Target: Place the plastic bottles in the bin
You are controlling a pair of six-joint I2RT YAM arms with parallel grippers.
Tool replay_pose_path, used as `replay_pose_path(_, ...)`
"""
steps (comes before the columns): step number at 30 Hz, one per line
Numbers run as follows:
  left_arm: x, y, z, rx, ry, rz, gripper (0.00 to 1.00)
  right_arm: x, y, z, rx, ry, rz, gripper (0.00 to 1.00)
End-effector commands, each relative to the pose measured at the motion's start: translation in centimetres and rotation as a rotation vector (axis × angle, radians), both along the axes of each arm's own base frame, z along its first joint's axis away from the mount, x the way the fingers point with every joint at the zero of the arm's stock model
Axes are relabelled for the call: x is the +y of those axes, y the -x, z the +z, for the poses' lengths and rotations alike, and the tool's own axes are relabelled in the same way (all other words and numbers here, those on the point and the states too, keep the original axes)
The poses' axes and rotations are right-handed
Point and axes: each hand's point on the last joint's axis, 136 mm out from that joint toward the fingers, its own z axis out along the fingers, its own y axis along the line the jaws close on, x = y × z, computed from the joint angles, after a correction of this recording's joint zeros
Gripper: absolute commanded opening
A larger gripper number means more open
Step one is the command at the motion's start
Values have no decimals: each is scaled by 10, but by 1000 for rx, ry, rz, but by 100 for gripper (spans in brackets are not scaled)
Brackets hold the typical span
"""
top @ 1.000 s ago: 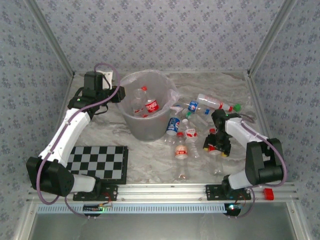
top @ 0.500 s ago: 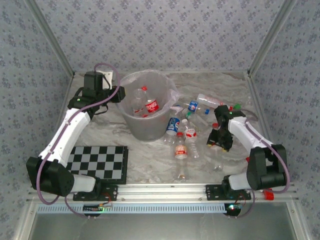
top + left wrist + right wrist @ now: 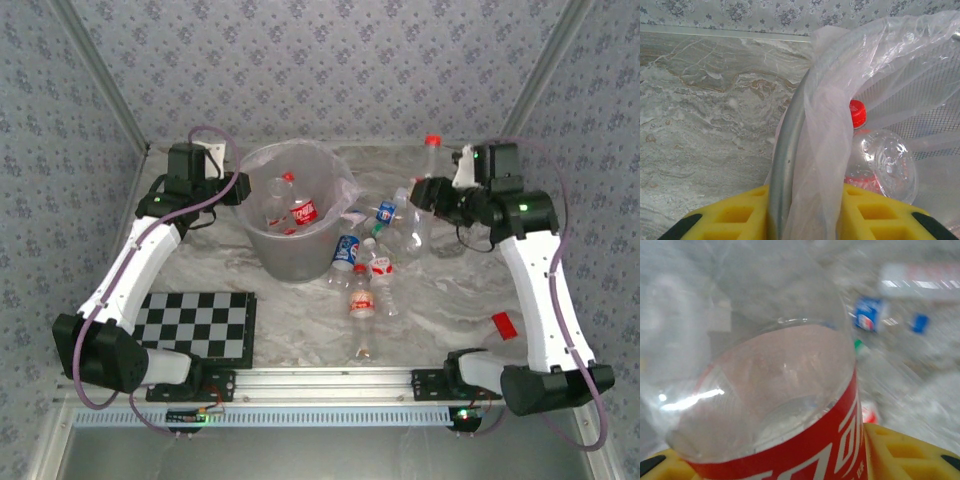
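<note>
The bin (image 3: pixel 262 252) is a grey bucket lined with a crinkly bag and stands at the back left of centre. Two bottles (image 3: pixel 303 211) with red caps lie inside it. My left gripper (image 3: pixel 236 188) is shut on the bin's rim (image 3: pixel 788 150); its yellow fingers (image 3: pixel 730 215) sit either side of the rim and bag. One red-capped bottle (image 3: pixel 879 165) lies just inside. My right gripper (image 3: pixel 428 196) hangs in the air to the right of the bin, shut on a red-labelled bottle (image 3: pixel 780 390) whose red cap (image 3: pixel 432 141) points up. Several more bottles (image 3: pixel 361 296) lie on the table between the bin and the right arm.
A black and white checkerboard (image 3: pixel 195 325) lies at the front left. A small red block (image 3: pixel 503 325) rests on the marble tabletop at the front right. Patterned walls close in the back and both sides.
My right gripper has lifted a bottle off the table and carried it up and back, level with the bin's top. The left gripper has stayed on the rim.
</note>
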Motion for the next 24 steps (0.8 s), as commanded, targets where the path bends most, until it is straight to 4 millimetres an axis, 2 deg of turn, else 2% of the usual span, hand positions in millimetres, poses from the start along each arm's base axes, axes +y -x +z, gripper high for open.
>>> replay_pose_path(1, 4, 10, -10, 40, -53, -9, 34, 38, -4, 59, -146, -101, 154, 32)
replay_pose_path(5, 2, 11, -9, 40, -52, -14, 34, 82, -14, 97, -257, -120, 263, 28)
replay_pose_path(8, 0, 12, -8, 35, -58, -18, 34, 122, -21, 106, -296, -101, 343, 27)
replay_pose_path(10, 0, 13, -8, 31, -62, -20, 33, 145, -27, 105, -309, -60, 377, 27)
replay_pose_path(13, 0, 15, -5, 23, -75, -20, 34, 176, -36, 89, -308, 35, 413, 26)
replay_pose_path(17, 2, 16, -3, 8, -98, -11, 34, 211, -46, 54, -241, 127, 466, 26)
replay_pose_path(24, 2, 16, -2, 5, -103, -8, 33, 235, -43, -28, -51, 298, 533, 23)
